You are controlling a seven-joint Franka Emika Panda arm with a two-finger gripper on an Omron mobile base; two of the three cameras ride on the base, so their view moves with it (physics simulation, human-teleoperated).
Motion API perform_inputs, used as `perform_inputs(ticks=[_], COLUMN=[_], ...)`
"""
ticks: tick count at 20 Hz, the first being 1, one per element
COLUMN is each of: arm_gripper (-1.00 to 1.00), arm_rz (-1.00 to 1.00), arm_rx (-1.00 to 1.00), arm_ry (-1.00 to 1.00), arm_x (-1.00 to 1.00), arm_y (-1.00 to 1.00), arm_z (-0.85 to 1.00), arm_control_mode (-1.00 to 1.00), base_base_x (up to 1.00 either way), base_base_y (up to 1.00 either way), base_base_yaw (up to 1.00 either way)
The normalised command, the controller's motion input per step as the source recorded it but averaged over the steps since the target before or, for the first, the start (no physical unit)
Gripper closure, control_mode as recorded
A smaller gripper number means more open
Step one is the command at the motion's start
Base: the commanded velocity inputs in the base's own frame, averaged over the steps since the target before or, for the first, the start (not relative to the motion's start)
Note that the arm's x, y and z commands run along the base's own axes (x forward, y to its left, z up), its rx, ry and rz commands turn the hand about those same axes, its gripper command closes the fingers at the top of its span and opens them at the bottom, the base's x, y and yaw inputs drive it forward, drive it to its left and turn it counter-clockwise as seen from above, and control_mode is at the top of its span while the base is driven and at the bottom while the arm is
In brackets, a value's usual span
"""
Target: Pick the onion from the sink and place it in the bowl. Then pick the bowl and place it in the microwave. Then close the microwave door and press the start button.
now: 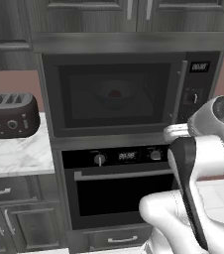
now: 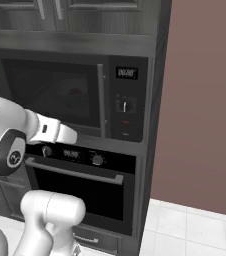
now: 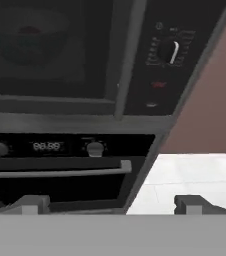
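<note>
I read the microwave door as shut: through its tinted glass I can make out the bowl with the red onion in it, sitting inside the microwave. That leaves the start button. My end effector is spread wide with nothing between its fingertips, hanging in front of the oven below the microwave. In the hand view the control panel lies up and to the right of the end effector, its buttons stacked top to bottom. The small red mark under the dial is my guess for start, so I judge the move calls for rising and pushing forward.
</note>
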Motion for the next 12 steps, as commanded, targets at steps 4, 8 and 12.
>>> perform_inputs(ticks=[4, 8, 12], arm_gripper=[-1.00, -1.00, -1.00], arm_rz=[-0.44, -0.42, -0.33], arm_rx=[0.75, 0.74, 0.72], arm_ry=[0.00, -0.01, -0.07], arm_x=[0.00, 0.00, 0.13], arm_y=[-0.36, -0.46, -0.70], arm_z=[-0.04, -0.08, -0.03], arm_control_mode=[-1.00, -1.00, -1.00], base_base_x=[0.00, 0.00, 0.00], base_base_y=[0.00, 0.00, 0.00], base_base_yaw=[0.00, 0.00, 0.00])
